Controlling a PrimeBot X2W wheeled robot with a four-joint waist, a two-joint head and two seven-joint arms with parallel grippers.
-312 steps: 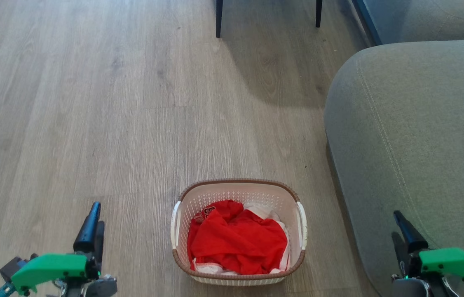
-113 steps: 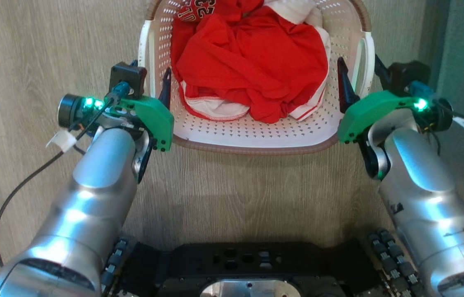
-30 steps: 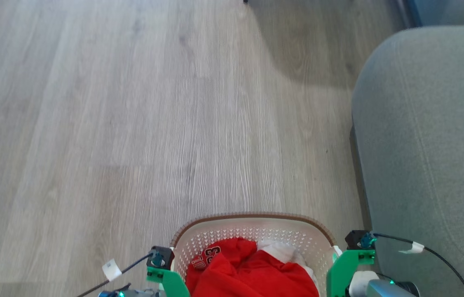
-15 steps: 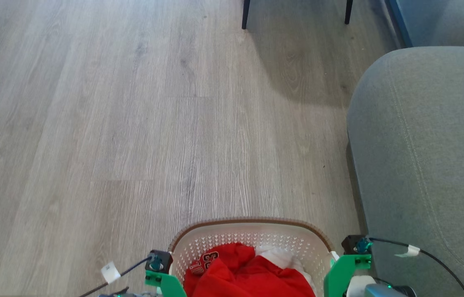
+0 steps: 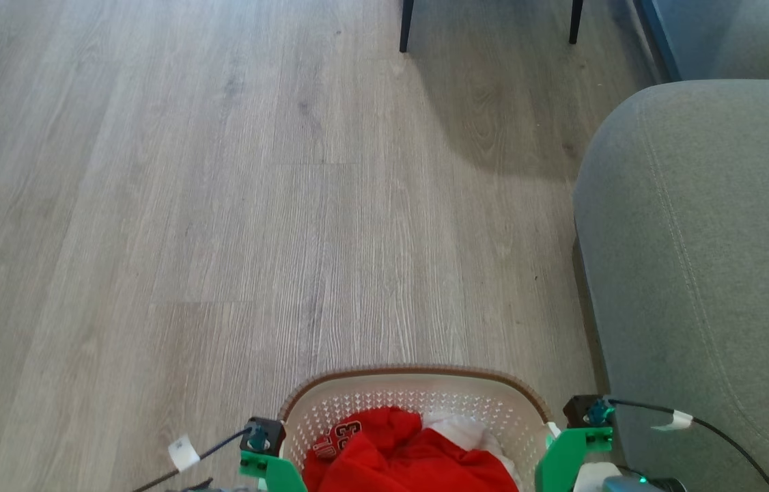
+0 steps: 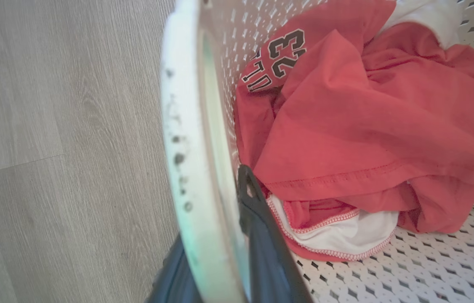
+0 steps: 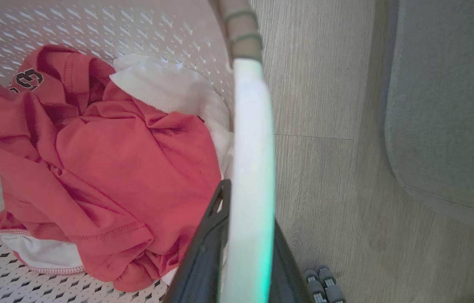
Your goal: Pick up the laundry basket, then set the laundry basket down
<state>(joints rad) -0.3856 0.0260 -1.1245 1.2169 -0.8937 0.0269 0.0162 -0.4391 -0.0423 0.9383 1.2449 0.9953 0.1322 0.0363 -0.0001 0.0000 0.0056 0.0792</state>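
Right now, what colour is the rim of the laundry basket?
Brown, with a woven look. The laundry basket shows its rim best in the head view.

Nearest: laundry basket (image 5: pixel 425 403), between left hand (image 6: pixel 220 252) and right hand (image 7: pixel 249 235) (each astride one side of it), clothing (image 5: pixel 398 458) inside. Right of it: sofa (image 5: pixel 705 260). Far behind, on the floor (image 5: pixel 220 205): chair legs (image 5: pixel 403 27).

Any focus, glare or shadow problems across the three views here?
Head view: sharp, evenly lit; a soft shadow on the floor. Left wrist view: laundry basket left handle out of focus, red jersey washed out. Right wrist view: right handle blurred, tinted green low down.
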